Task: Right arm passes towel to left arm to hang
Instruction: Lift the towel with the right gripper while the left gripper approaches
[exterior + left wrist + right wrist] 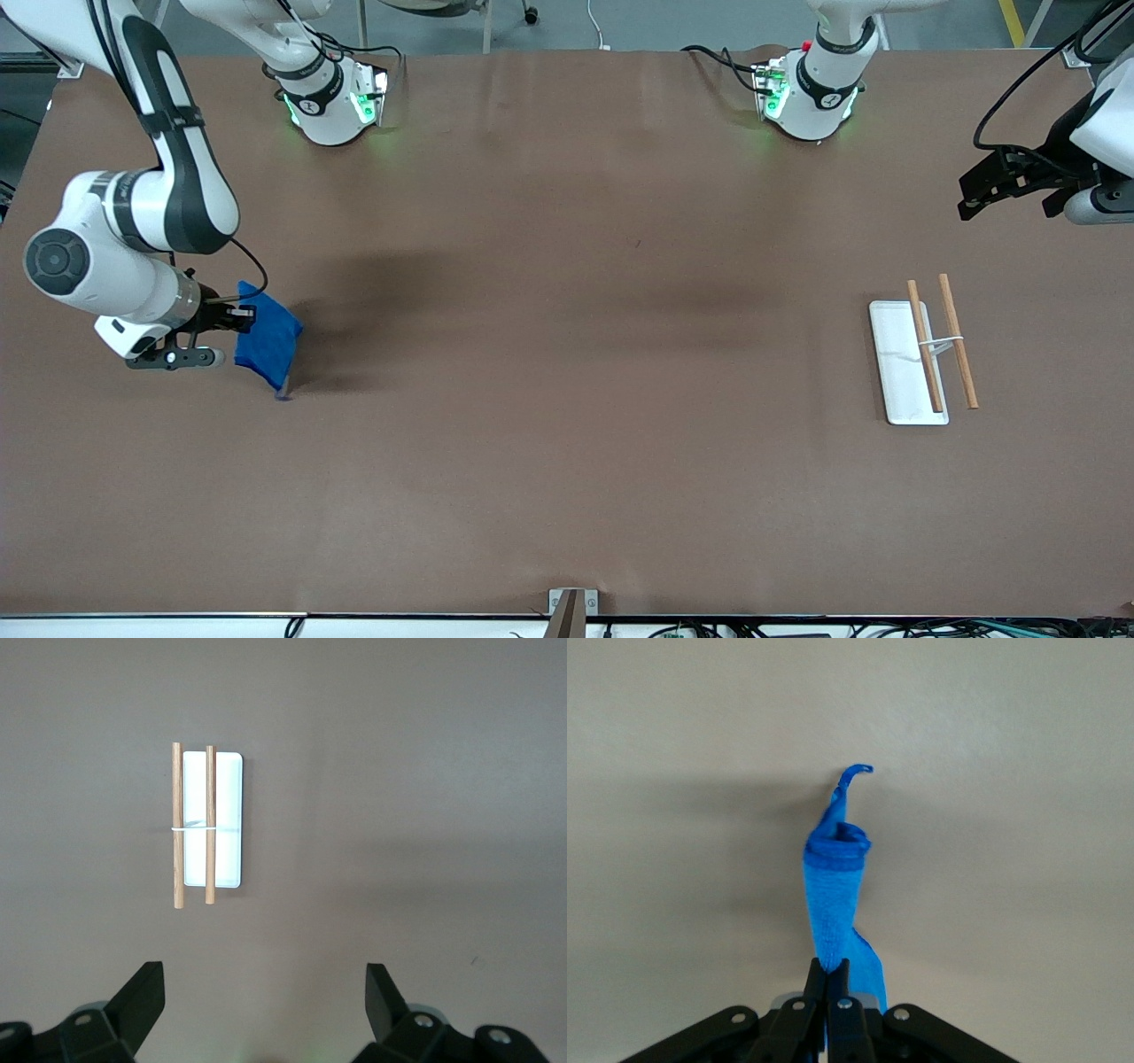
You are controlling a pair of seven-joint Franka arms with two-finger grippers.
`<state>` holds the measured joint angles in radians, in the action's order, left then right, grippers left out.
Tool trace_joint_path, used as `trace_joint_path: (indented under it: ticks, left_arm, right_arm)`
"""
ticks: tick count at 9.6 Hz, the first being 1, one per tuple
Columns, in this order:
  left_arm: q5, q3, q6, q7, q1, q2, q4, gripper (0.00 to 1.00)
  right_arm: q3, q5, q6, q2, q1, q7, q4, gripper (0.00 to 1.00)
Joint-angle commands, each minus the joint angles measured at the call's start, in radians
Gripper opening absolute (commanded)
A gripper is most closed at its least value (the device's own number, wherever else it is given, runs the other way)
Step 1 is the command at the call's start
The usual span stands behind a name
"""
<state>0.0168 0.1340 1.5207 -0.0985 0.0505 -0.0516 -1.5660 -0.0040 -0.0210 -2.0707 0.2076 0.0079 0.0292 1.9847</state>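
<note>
My right gripper (pixel 241 314) is shut on the blue towel (pixel 267 341) and holds it above the table at the right arm's end. The towel hangs down from the fingers, its thread loop at the low corner. In the right wrist view the towel (pixel 835 895) hangs from the pinched fingertips (pixel 830 971), with the loop at its tip. My left gripper (pixel 985 197) is open and empty, up in the air at the left arm's end; its fingers (pixel 142 997) stand wide apart over bare table.
A white tray (pixel 895 354) with two wooden rods (pixel 957 341) tied by a white band lies at the left arm's end; it also shows in the left wrist view (pixel 226 828). The brown table's middle is bare.
</note>
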Motion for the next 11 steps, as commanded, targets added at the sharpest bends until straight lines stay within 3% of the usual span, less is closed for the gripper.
trace_joint_path:
  ticks: [1, 2, 4, 6, 8, 9, 11]
  left_arm:
    - [-0.004, 0.002, -0.013, -0.004, 0.000, 0.021, 0.000, 1.00]
    - [-0.004, 0.002, -0.013, -0.004, 0.002, 0.021, 0.000, 1.00]
    - [-0.004, 0.002, -0.013, -0.006, -0.001, 0.022, -0.002, 1.00]
    - [-0.004, 0.002, -0.013, -0.006, 0.002, 0.022, -0.005, 1.00]
    - [-0.038, -0.001, -0.007, -0.007, 0.005, 0.026, -0.008, 1.00]
    - [-0.081, 0.001, 0.021, -0.006, 0.003, 0.057, -0.008, 1.00]
    - [-0.289, 0.004, 0.105, 0.012, -0.009, 0.154, -0.009, 1.00]
  right_arm:
    - [0.106, 0.009, 0.046, 0.006, 0.000, -0.124, -0.081, 0.00]
    - [0.161, 0.065, 0.040, 0.010, 0.000, -0.150, -0.113, 0.00]
    - [0.215, 0.336, 0.034, 0.012, 0.007, -0.149, -0.203, 0.00]
    - [0.298, 0.525, 0.018, 0.033, 0.020, -0.172, -0.288, 0.00]
    - [0.384, 0.704, -0.035, 0.039, 0.033, -0.187, -0.297, 0.00]
    - [0.418, 0.798, -0.057, 0.041, 0.035, -0.187, -0.297, 0.00]
    - [0.481, 0.976, -0.084, 0.058, 0.035, -0.186, -0.300, 0.00]
